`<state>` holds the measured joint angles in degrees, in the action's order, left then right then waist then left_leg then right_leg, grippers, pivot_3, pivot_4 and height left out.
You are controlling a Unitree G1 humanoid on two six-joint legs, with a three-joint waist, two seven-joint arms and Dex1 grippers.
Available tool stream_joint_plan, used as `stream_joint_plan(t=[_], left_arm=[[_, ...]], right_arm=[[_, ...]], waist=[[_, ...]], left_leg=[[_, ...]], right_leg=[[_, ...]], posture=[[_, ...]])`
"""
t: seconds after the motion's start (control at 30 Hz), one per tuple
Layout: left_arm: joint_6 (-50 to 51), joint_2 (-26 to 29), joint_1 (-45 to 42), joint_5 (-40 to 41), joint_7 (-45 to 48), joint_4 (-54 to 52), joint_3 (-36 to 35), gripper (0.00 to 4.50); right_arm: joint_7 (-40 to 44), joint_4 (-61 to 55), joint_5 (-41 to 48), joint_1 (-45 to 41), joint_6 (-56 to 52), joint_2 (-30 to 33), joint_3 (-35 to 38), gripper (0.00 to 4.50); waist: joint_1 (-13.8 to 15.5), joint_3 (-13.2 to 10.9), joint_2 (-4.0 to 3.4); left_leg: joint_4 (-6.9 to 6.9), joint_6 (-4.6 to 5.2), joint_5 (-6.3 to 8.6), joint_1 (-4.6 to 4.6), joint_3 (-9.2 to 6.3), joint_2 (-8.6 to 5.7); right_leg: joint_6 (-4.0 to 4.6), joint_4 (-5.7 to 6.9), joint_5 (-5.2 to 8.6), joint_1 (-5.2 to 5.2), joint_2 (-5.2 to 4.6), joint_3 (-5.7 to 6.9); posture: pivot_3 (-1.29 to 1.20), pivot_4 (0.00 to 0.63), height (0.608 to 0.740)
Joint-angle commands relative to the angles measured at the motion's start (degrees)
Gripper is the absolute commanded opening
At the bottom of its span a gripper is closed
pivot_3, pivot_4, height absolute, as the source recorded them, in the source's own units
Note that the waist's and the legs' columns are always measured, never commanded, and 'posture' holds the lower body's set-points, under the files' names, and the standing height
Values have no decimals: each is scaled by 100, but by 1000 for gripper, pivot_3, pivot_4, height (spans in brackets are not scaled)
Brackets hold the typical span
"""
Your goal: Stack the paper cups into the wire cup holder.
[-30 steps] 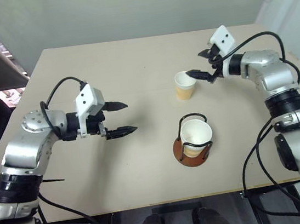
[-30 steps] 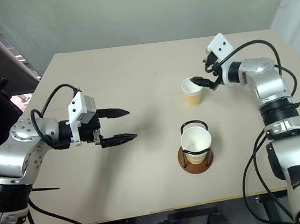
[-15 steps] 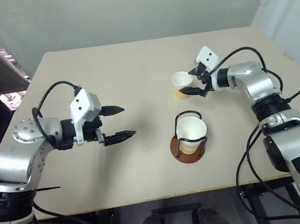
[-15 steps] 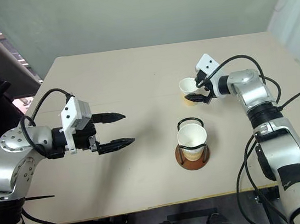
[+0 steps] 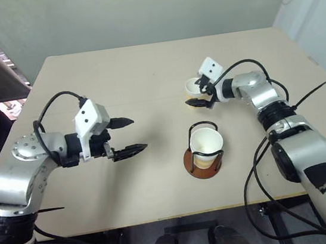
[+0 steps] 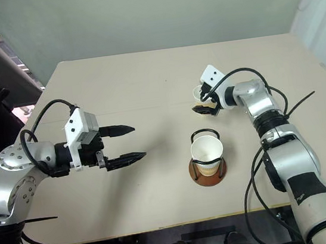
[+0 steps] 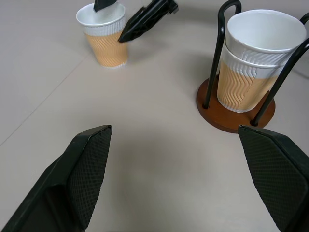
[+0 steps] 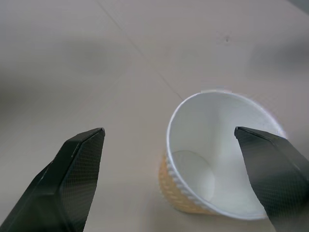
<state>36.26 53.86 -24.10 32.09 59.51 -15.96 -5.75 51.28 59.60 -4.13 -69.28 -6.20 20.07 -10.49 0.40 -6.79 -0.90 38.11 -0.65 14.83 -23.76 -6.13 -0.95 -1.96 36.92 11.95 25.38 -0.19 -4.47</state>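
I see the beige table (image 5: 145, 76) first, the biggest thing here, with the task's pieces sitting toward its right half. On it the wire cup holder (image 5: 204, 162) stands upright on its reddish-brown disc base, black wire loops rising around its load. Inside it I count 2 paper cups (image 7: 251, 63) nested one in the other, white rims up, the tan-orange ribbed band showing between the wires. The inner cup looks empty.

The 3rd cup, the loose paper cup (image 5: 193, 90), stands upright on the bare table beyond the holder, well apart from it. From the right wrist view I look down into it: white inside, nothing in it. I can read no printing or label on any cup, just the wavy ribbing.

My right gripper (image 5: 201, 91) sits at that loose cup with its 2 black fingers spread wide; 1 finger is at the rim and the other lies beside the cup wall. I cannot tell whether either touches it.

My left gripper (image 5: 126, 135) hangs over open table on the left, fingers spread and empty, pointing toward the holder and well apart from it.
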Motion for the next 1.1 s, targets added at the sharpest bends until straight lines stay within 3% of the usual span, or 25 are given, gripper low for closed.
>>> stream_joint_plan(t=[0.03,0.13,0.37,0.47,0.57,0.8,1.1], left_arm=[[42,108,59,54,-73,-250,-269,4491],[100,104,143,99,-125,-345,-334,4500],[120,119,152,99,-163,-338,-357,4500],[75,132,111,88,-103,-275,-347,4500],[41,66,-97,226,39,-252,-323,4500],[59,-73,-894,601,499,-411,-1,4500],[-247,-178,-1031,468,1417,56,460,4500]], right_arm=[[-159,145,-147,-236,110,-15,-4,4315],[-296,326,-232,-287,230,-60,32,3575],[-158,297,-217,-350,311,-58,115,927],[1019,-507,550,-208,75,-13,479,70],[2113,-1983,1155,230,-817,263,487,70],[2872,-5583,2204,1136,-2824,1572,574,70],[3543,-6950,2893,1243,-3272,3263,769,70]], waist=[[8,0,0],[9,-1,0],[5,-1,0],[8,-4,1],[15,-3,2],[100,-4,2],[-18,-8,11]], left_leg=[[0,0,0,0,0,0],[0,-1,0,-2,0,0],[-1,-7,-1,-2,0,2],[0,-8,-1,-2,0,2],[-2,-10,-1,-9,2,3],[16,-12,-1,-22,-5,1],[5,-17,-26,10,3,6]], right_leg=[[0,0,0,0,0,0],[1,0,-1,0,0,0],[3,0,-1,3,2,1],[4,0,-2,3,1,1],[5,1,-2,4,6,3],[5,-10,-2,-6,6,13],[5,-6,-2,-11,10,-3]], posture=[[0,150,740],[0,150,740],[0,150,740],[0,150,740],[0,150,740],[0,150,740],[0,150,740]])
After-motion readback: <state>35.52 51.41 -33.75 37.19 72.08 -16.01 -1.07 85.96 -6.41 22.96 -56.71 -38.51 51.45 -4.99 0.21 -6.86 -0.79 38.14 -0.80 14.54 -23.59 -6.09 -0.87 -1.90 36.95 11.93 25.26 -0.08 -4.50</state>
